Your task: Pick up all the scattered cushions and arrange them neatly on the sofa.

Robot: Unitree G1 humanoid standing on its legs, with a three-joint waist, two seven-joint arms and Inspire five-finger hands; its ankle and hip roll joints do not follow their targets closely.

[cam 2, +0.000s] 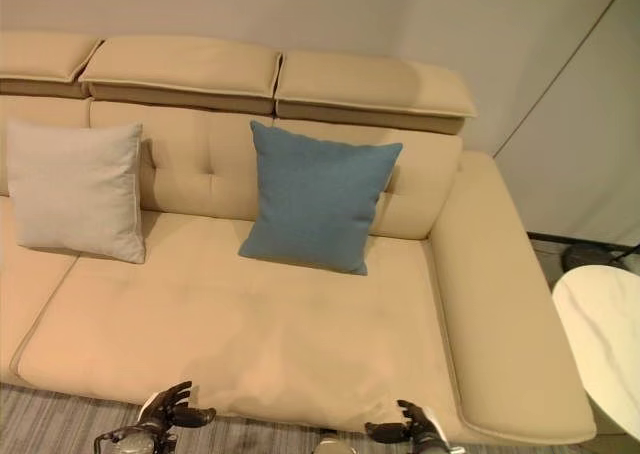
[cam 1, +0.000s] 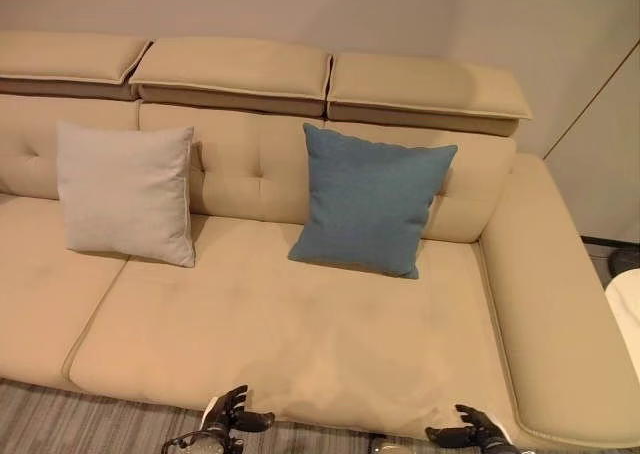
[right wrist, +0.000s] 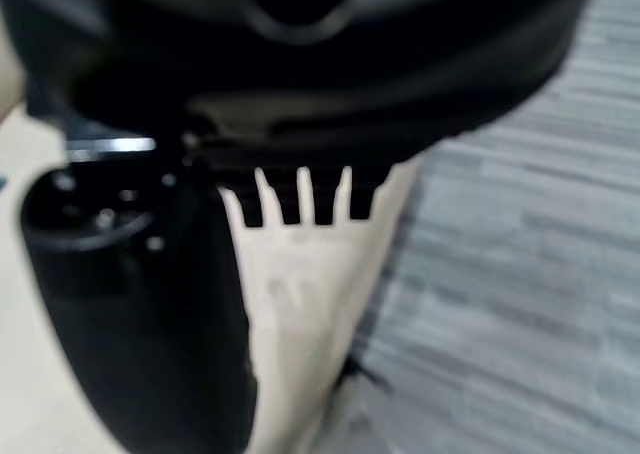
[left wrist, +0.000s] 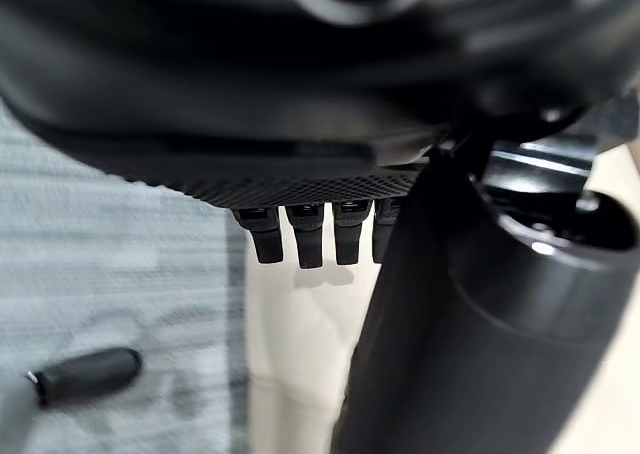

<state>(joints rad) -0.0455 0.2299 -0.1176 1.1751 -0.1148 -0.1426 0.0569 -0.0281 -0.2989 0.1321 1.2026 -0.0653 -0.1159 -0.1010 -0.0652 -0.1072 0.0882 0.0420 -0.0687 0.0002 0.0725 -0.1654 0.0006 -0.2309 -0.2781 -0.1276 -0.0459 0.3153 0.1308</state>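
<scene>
A pale grey cushion (cam 1: 126, 191) leans upright against the backrest of the beige sofa (cam 1: 300, 334) at the left. A blue cushion (cam 1: 368, 199) leans upright against the backrest further right. My left hand (cam 1: 228, 414) hangs low at the sofa's front edge, fingers relaxed and empty. My right hand (cam 1: 470, 433) hangs at the front edge near the right armrest, also open and empty. In the left wrist view its fingers (left wrist: 305, 236) point at the sofa front; in the right wrist view the right hand's fingers (right wrist: 300, 196) do the same.
The sofa's wide right armrest (cam 1: 560, 314) runs toward me. A white round table (cam 2: 605, 334) stands to the right of it. Grey striped carpet (cam 1: 60, 419) lies in front of the sofa. A dark rod-like thing (left wrist: 85, 374) lies on the carpet.
</scene>
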